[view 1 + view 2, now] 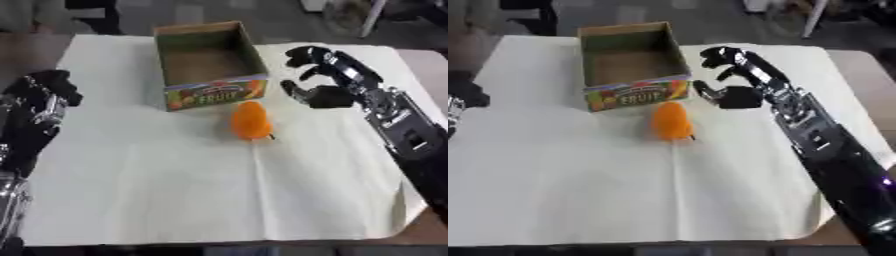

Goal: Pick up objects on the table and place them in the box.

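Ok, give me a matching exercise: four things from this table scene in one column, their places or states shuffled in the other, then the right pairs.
Things:
1. box
2. orange fruit
3. right hand
4. left hand

Places or states:
A. lying on the white cloth just in front of the box
B. at the left edge, holding nothing
C. open-topped, nothing visible inside
D. fingers spread, empty, to the right of the box

Pairs: 1-C, 2-A, 3-D, 4-B

I see the table (52,45) covered by a white sheet (192,190). A cardboard box (210,65) sits near the far edge, an orange object (251,120) just before it.
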Controlling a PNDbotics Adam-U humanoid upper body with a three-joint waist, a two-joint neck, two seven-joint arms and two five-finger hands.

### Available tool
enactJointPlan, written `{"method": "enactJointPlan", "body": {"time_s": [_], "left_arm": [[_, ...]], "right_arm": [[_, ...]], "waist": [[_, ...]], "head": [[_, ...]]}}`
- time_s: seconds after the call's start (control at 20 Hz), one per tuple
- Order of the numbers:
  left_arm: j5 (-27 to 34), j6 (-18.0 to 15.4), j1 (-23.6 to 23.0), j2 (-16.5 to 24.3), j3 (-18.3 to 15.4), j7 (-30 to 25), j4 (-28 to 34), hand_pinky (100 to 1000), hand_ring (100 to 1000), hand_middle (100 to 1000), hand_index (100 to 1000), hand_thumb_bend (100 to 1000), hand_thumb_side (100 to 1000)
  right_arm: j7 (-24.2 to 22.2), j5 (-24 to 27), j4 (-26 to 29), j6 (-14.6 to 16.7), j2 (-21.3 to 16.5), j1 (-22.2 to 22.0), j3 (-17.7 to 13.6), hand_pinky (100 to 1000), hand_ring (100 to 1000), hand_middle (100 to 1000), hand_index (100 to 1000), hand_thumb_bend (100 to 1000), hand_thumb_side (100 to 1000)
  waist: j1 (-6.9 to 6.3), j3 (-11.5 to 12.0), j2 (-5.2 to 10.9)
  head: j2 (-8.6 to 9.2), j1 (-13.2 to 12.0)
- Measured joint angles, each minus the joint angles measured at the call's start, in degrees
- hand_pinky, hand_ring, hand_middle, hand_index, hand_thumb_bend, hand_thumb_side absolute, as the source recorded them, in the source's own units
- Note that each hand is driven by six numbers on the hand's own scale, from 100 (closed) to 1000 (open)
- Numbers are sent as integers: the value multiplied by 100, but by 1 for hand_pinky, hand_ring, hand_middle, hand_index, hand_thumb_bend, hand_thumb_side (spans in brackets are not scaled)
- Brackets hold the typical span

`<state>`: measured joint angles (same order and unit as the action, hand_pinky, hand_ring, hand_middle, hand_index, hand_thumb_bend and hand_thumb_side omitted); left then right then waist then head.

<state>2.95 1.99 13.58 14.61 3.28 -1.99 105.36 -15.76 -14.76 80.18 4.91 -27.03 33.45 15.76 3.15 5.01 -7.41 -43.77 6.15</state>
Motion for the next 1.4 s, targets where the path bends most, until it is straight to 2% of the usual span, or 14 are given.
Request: {"method": "enactJointPlan", "body": {"time_s": [0.45,0.75,1.25,1.4], "left_arm": [[0,-2,2,0,1,-6,1,672,604,551,721,202,434],[0,-3,3,0,3,-22,2,672,604,551,721,201,433],[5,0,3,0,4,-27,2,671,604,551,721,201,434],[5,0,3,-1,5,-27,2,671,603,551,721,201,435]], "right_arm": [[-322,-798,-506,376,260,295,237,840,943,839,904,340,393],[-398,-1260,-874,561,444,389,278,841,943,847,913,364,434],[-517,-1703,-1286,795,668,486,352,844,935,844,911,394,459],[-576,-1880,-1371,878,702,493,391,816,915,834,896,408,461]], "waist": [[-29,67,1],[-66,80,2],[-83,99,2],[-91,106,2]], "head": [[0,27],[-1,53],[-1,65],[-1,76]]}}
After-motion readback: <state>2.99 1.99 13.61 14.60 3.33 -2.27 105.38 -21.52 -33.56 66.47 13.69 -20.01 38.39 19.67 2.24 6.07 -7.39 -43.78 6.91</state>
